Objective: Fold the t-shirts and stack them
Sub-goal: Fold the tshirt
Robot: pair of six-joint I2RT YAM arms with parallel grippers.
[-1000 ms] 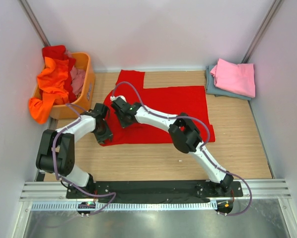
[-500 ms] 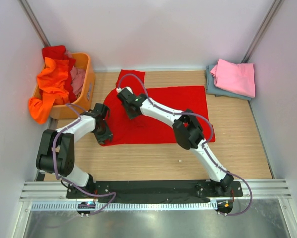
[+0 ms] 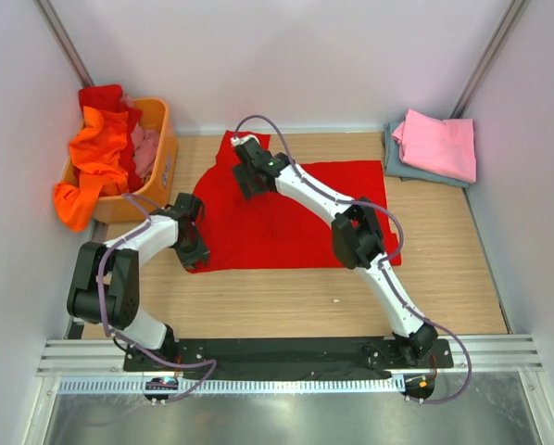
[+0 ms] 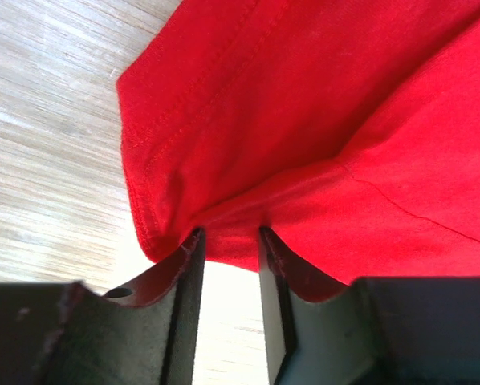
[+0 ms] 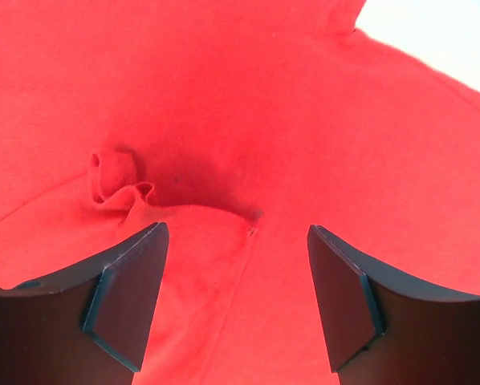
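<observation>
A large bright red t-shirt point(image 3: 295, 213) lies spread across the middle of the table. My left gripper point(image 3: 195, 254) sits at its near-left corner. In the left wrist view that gripper point(image 4: 230, 234) is partly open at the red t-shirt's point(image 4: 320, 120) hem, and creases run to the fingertips. My right gripper point(image 3: 245, 174) hovers over the shirt's back-left part. It stands open point(image 5: 233, 234) above the red cloth point(image 5: 248, 96), with a small pucker point(image 5: 115, 183) beside its left finger. A folded pink t-shirt point(image 3: 436, 144) rests on a grey-blue one point(image 3: 396, 163) at the back right.
An orange plastic basket point(image 3: 165, 139) stands at the back left, holding an orange t-shirt point(image 3: 96, 158) that hangs over its rim, plus red and pink cloth. White walls close in on three sides. Bare wooden table point(image 3: 277, 297) lies between the shirt and the arm bases.
My right gripper moved toward the back of the table along the shirt's left side and opened, letting go of the red cloth. The left gripper stayed at its corner.
</observation>
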